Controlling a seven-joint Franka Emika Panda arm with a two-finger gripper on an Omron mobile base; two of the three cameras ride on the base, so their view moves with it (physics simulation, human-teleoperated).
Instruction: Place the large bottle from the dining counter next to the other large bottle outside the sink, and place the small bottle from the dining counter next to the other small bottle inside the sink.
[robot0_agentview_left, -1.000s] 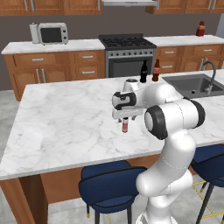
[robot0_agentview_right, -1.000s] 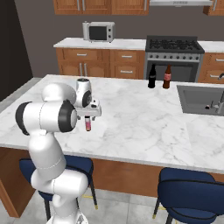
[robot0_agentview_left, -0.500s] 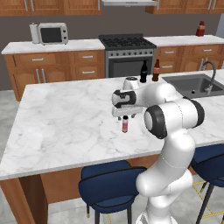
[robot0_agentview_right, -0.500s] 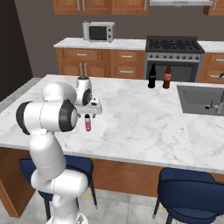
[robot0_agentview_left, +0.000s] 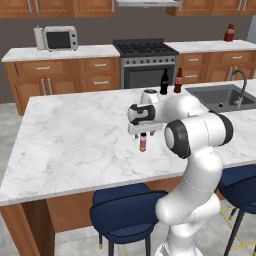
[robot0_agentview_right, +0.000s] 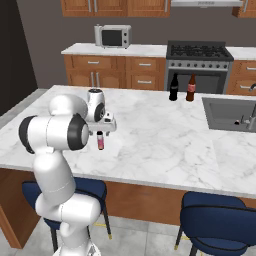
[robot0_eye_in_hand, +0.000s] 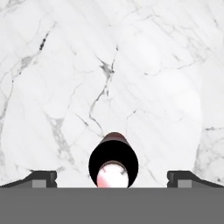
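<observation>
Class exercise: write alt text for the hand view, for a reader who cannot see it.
Looking straight down, the open gripper straddles the small bottle, whose dark cap sits midway between the two fingertips, touching neither. White-grey marbled dining counter lies all around.

Even, soft, slightly blurry render

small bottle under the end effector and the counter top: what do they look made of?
Small bottle: pink-red body with a dark cap, smooth and evenly tinted, so probably plastic or tinted glass; the render leaves it open. Dining counter: white-grey top with dark veining and a soft sheen, looks like polished marble or a marble-look slab, on a brown wood-look base.
</observation>
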